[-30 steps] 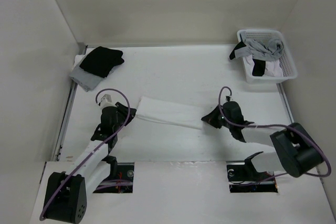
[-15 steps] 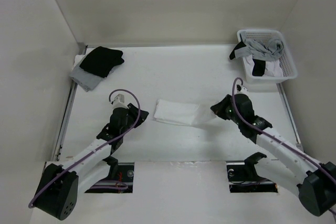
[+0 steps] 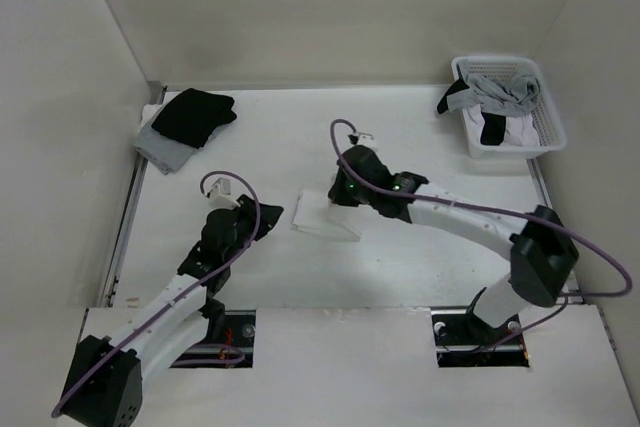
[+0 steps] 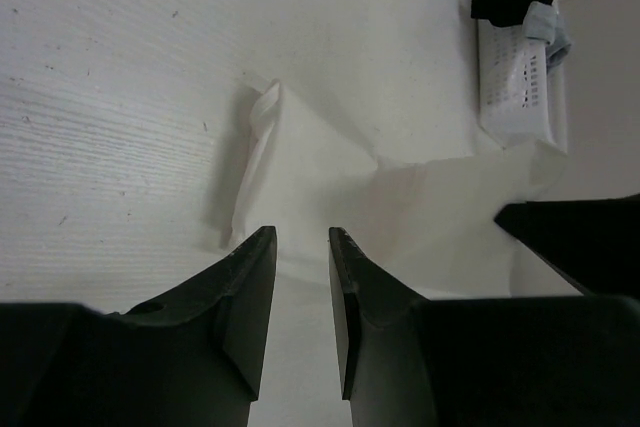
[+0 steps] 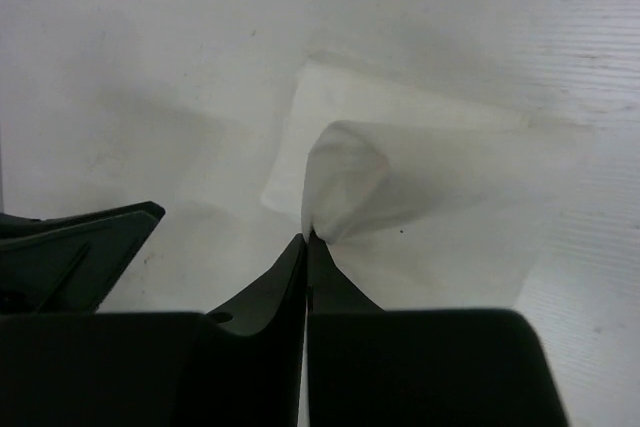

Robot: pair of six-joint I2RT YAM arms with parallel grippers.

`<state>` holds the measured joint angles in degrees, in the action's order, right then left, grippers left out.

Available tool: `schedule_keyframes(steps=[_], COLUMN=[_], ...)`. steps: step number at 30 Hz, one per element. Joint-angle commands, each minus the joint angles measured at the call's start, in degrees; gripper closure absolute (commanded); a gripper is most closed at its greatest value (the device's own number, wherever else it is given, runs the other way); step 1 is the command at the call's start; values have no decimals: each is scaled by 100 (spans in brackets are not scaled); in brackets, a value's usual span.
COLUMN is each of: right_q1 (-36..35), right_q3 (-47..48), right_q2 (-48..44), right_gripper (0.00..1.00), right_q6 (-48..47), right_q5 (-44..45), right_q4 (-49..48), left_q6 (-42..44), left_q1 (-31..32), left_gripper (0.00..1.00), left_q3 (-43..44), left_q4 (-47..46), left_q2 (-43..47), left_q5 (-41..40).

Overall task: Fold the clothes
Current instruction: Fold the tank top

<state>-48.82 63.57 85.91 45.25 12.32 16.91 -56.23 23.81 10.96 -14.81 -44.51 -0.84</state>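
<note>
- White-walled enclosure (image 3: pixel 330 17) around a pale table (image 3: pixel 420 267), seen from above and behind two robot arms bolted at its near edge.
- Right arm (image 3: pixel 470 219) stretches from its base at the near right diagonally across to the middle of the table, a purple cable (image 3: pixel 590 257) looping along it.
- Left arm (image 3: pixel 185 292) angles up from the near left, its wrist pointing toward the centre.
- White garment (image 3: pixel 322 219) lies near the middle of the table as a small, doubled-over, roughly rectangular patch, between the two wrists.
- White plastic basket (image 3: pixel 548 127) sits in the far right corner, holding a jumble of grey, black and white clothing.
- Black garment (image 3: pixel 192 115) lies on a grey cloth (image 3: pixel 160 150) in the far left corner, well apart from the arms.
- Right gripper (image 5: pixel 308 237) hangs over the far right part of the white garment, jaws pinched tight on a raised fold of the fabric, which balloons up from the tips while the rest lies flat on the table below.
- Left gripper (image 4: pixel 300 242) waits just beside the garment's left edge, jaws parted by a narrow gap with nothing between them, the fabric lying just ahead of the tips.
</note>
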Motion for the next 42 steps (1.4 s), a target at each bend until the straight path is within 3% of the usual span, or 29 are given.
schedule_keyframes(steps=[1, 7, 13, 15, 22, 26, 29, 33, 36, 39, 42], right_q1=[-255, -641, -765, -669, -99, 735, 1500, 2459, 2732, 2620, 1980], right_q3=[856, 1930, 1125, 537, -2143, -3612, -4079, -4090, -4063, -3950, -3494], right_q2=[793, 2061, 1053, 570, -1354, -2796, -3404, -3380, -3072, -2590, -1896], right_gripper=[97, 71, 67, 70, 97, 100, 100, 100, 99, 98, 99], right_q6=[-69, 36, -17, -43, -166, -166, -201, -315, -377, -395, -465], right_q5=[157, -106, -80, -98, 51, -18, -176, -773, -1046, -1275, -1627], right_q4=[269, 287, -371, -696, -2154, -2876, -3087, -3307, -3614, -3809, -3853], left_q6=[-64, -81, -2, 6, 419, 884, 1096, 1202, 1167, 1158, 1254], left_q1=[-170, -706, -787, -594, 110, 40, -57, -109, -101, 100, 452], left_gripper=[73, 73, 72, 72, 72, 71, 70, 69, 69, 70, 75], left_q3=[-147, -235, -51, 63, 407, 512, 512, 486, 451, 503, 801], left_q4=[-251, -119, -101, -223, -330, 100, 355, 549, 681, 489, 234], left_q2=[241, 513, 365, 128, -558, -725, -787, -822, -708, -690, -1014], left_q5=[215, 593, 620, 542, -205, -504, -645, -698, -794, -795, -882])
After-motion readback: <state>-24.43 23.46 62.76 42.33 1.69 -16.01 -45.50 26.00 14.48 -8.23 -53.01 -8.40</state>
